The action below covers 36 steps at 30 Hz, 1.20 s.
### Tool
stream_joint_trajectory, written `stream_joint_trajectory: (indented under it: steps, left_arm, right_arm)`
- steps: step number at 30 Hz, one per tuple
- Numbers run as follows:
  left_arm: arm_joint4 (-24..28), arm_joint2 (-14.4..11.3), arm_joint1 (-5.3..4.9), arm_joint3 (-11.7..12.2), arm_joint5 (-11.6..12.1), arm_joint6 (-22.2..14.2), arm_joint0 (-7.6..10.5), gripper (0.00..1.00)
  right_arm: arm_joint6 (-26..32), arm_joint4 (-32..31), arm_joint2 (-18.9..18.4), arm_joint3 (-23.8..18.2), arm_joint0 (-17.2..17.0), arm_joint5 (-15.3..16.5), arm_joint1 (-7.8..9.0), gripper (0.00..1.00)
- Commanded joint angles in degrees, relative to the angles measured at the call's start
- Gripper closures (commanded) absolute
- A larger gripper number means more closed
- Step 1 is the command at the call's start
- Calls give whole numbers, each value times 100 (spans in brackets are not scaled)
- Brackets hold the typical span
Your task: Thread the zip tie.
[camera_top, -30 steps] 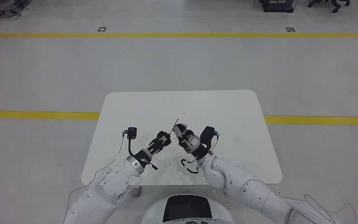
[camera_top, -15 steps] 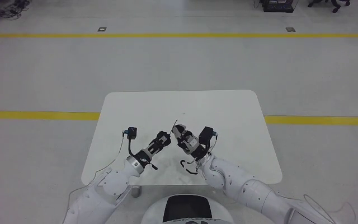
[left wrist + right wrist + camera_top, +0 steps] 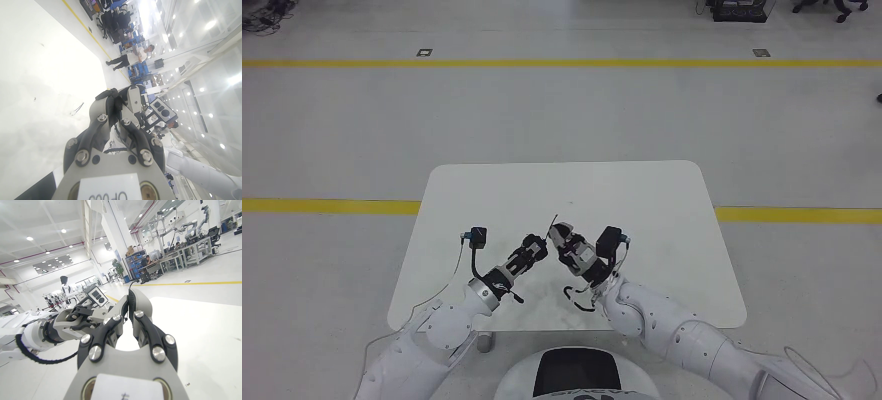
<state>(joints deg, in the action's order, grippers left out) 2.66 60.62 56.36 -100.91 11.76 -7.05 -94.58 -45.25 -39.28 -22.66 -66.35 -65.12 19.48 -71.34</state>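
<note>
White table point(image 3: 662, 200) under two claws: right claw point(image 3: 129, 295) pinches one zip tie point(image 3: 130, 286), left claw point(image 3: 117, 95) pressed together.

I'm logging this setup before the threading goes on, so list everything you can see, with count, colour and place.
table: one, white, rounded corners, under both arms.
zip tie: one, black, thin, clamped in the right gripper above the table, tip poking out past the fingers.
scrap: one, thin and dark, lying on the table.
floor lines: two, yellow, one beyond the table, one level with it.
right gripper: one, grey and black, fingers shut on the zip tie.
left gripper: one, grey and black, fingers together, close beside the right gripper; what it holds is unclear.
</note>
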Motion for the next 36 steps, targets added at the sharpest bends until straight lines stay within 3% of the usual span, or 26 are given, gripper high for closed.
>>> stream_joint_trajectory:
  steps: [1,16,17,18,19,29,36]
  left_arm:
    - [0,0,0,0,0,0,0,100]
    - [0,0,0,0,0,0,0,100]
    - [0,0,0,0,0,0,0,100]
    - [0,0,0,0,0,0,0,100]
    - [0,0,0,0,0,0,0,100]
    - [0,0,0,0,0,0,0,100]
    - [0,0,0,0,0,0,0,100]
  right_arm:
    - [19,14,15,-1,4,0,0,100]
    - [43,109,106,-15,54,0,17,100]
    - [28,116,103,-16,55,0,20,83]
    - [11,123,101,-19,54,0,23,49]
    - [-2,129,98,-22,53,0,27,1]
    - [-198,210,50,-199,13,0,110,0]
    - [-393,491,18,-664,-93,0,355,0]
